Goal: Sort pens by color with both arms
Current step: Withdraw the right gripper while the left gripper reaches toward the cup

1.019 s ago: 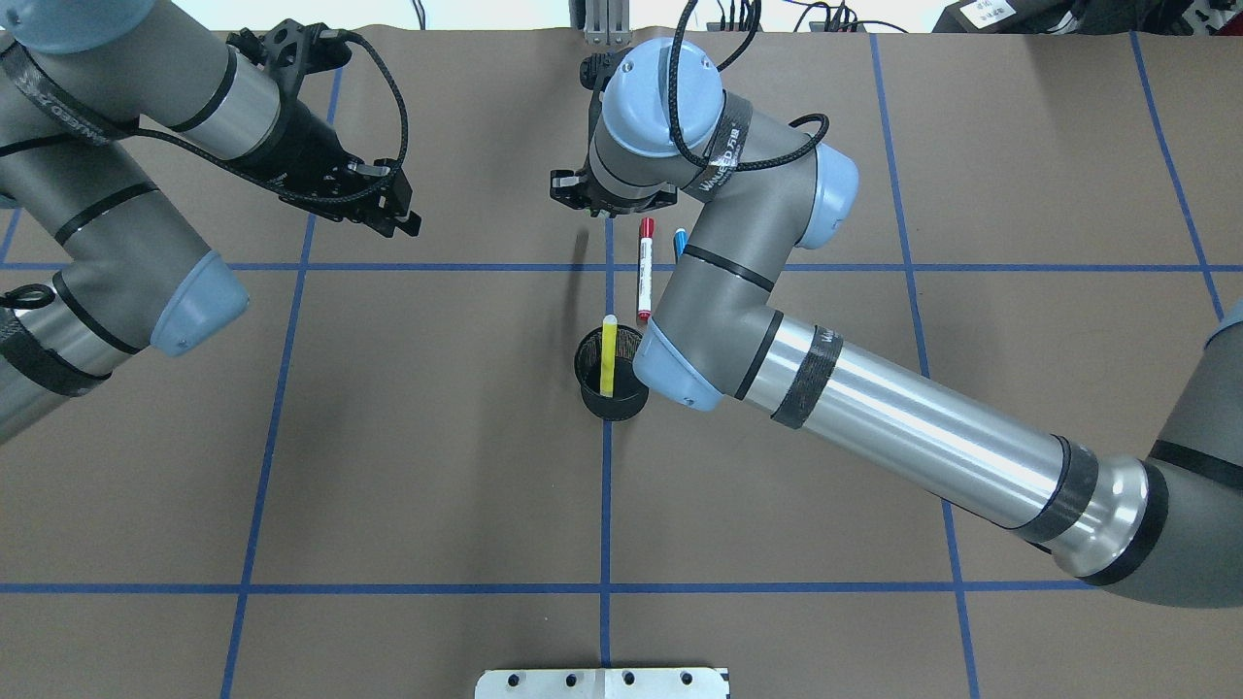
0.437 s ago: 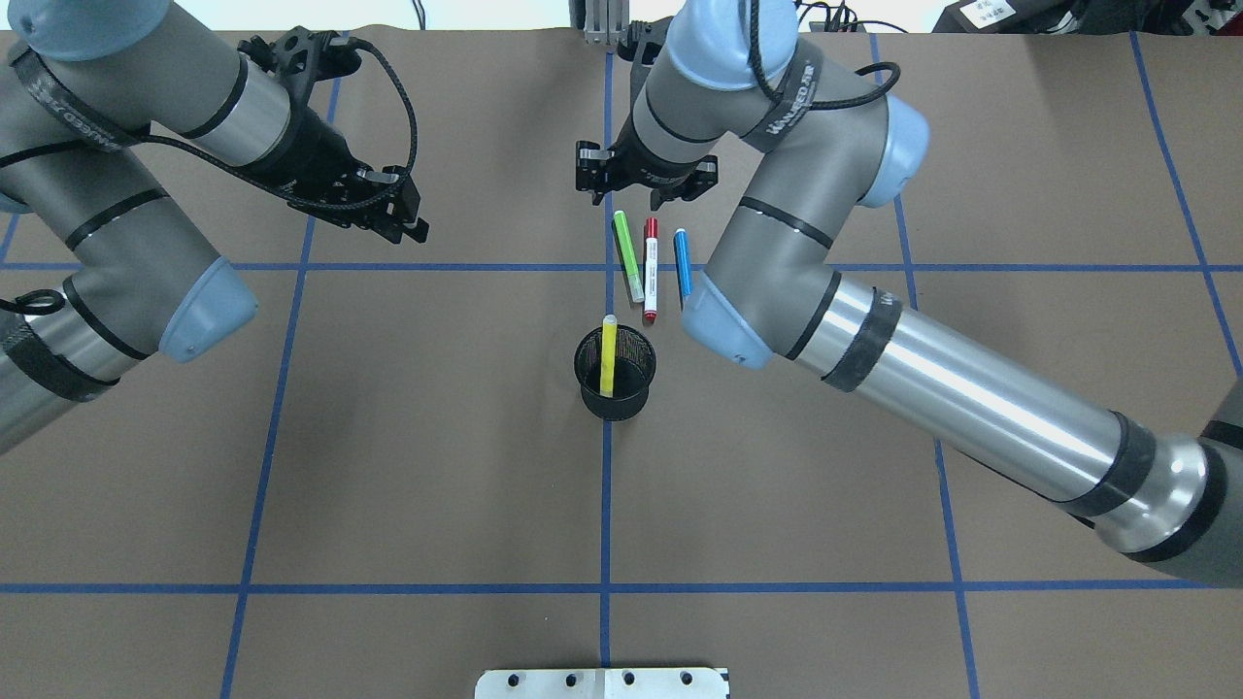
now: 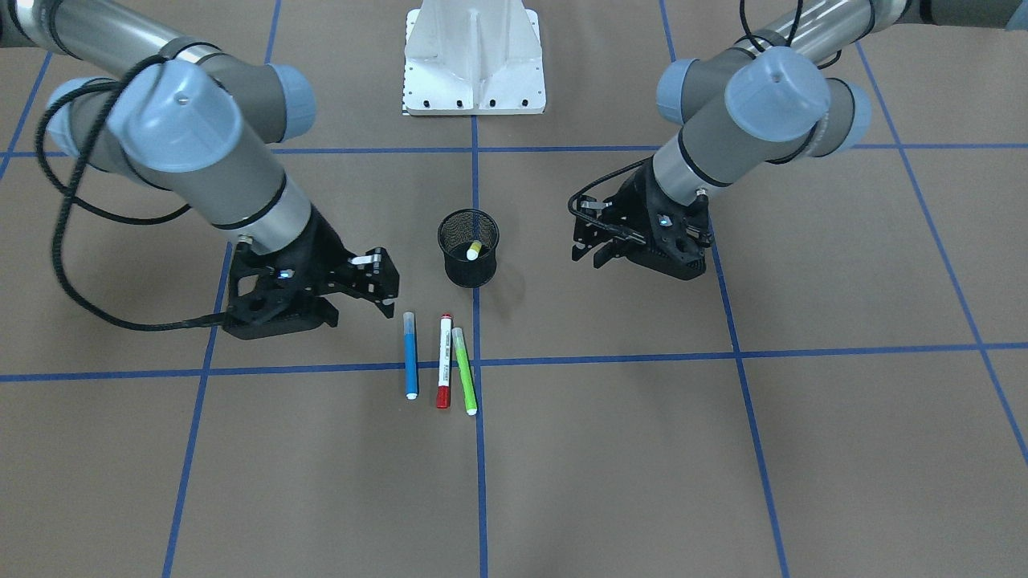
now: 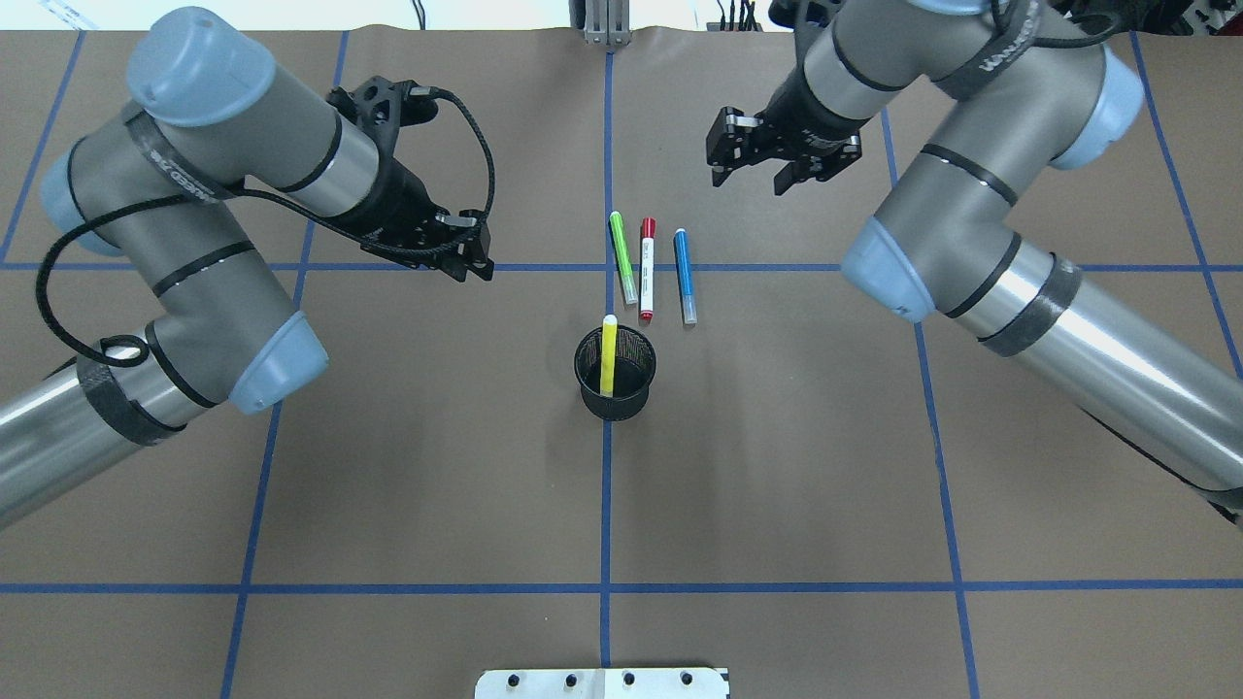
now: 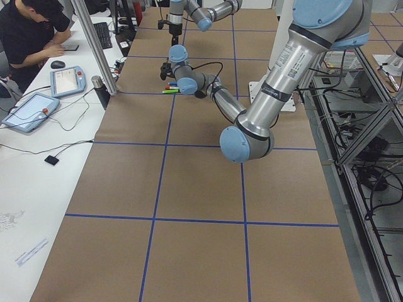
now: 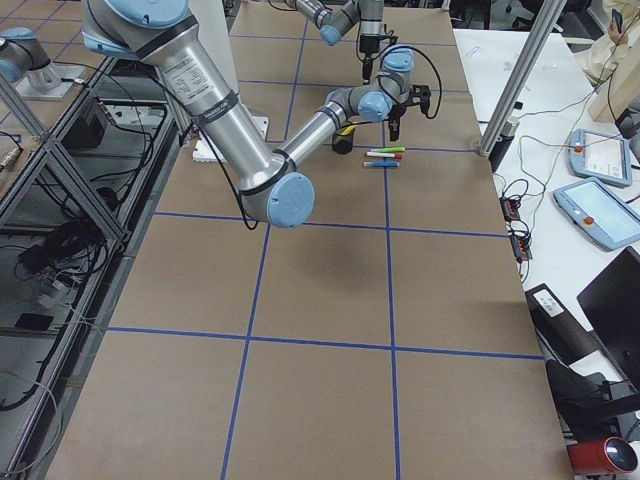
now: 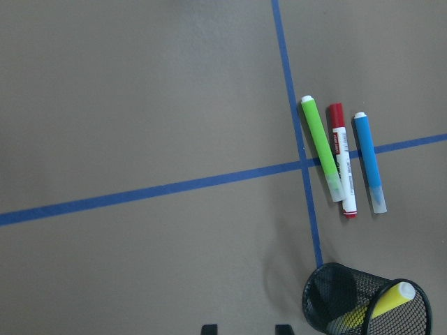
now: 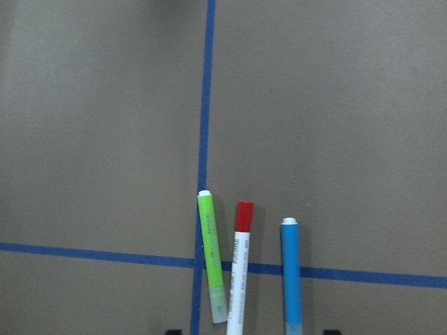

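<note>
Three pens lie side by side on the brown table: green [image 4: 622,256], white with red ends [image 4: 647,269] and blue [image 4: 685,276]. The right wrist view shows the green pen [image 8: 211,255], the red-ended pen [image 8: 240,269] and the blue pen [image 8: 291,269]. A yellow pen [image 4: 609,354] stands in the black mesh cup [image 4: 631,388]. My right gripper [image 4: 767,180] is open and empty, above and right of the pens. My left gripper [image 4: 476,260] is open and empty, left of the pens. In the front view the left gripper [image 3: 589,255] hangs right of the cup [image 3: 468,269].
A white metal pedestal [image 3: 474,56] stands at the robot's side of the table. Blue tape lines [image 4: 602,505] grid the brown surface. In the left side view a person [image 5: 31,31] sits at a desk with tablets beyond the table's edge.
My right arm has pulled back from over the pens, up and to the right, having set the green pen down beside the red-ended one. My left arm has swung right toward the pens.
</note>
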Controlling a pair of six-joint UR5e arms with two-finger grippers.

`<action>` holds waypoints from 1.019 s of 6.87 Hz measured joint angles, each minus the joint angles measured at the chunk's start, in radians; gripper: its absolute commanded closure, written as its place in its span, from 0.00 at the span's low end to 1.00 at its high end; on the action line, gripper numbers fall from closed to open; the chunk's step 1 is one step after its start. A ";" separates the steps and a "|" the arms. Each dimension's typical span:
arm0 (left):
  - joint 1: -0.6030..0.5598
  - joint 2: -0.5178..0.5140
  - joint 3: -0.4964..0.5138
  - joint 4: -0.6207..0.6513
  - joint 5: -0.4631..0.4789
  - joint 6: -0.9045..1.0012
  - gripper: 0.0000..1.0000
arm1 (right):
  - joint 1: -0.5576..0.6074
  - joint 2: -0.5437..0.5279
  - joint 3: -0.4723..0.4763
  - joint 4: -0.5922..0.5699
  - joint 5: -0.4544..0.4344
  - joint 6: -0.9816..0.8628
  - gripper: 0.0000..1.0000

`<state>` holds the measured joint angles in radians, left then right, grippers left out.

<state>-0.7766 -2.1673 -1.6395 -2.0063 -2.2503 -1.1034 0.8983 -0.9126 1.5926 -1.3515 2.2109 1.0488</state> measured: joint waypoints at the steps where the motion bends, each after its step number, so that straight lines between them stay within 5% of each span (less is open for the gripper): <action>1: 0.033 -0.024 0.000 -0.002 0.044 -0.047 0.60 | 0.035 -0.031 0.012 -0.005 0.034 -0.008 0.21; 7: 0.197 -0.118 -0.008 -0.004 0.383 -0.365 0.59 | 0.162 -0.099 0.069 -0.194 0.046 -0.011 0.18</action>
<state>-0.5794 -2.2854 -1.6475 -2.0103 -1.8671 -1.4682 1.0603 -1.0119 1.6621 -1.5458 2.2570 1.0377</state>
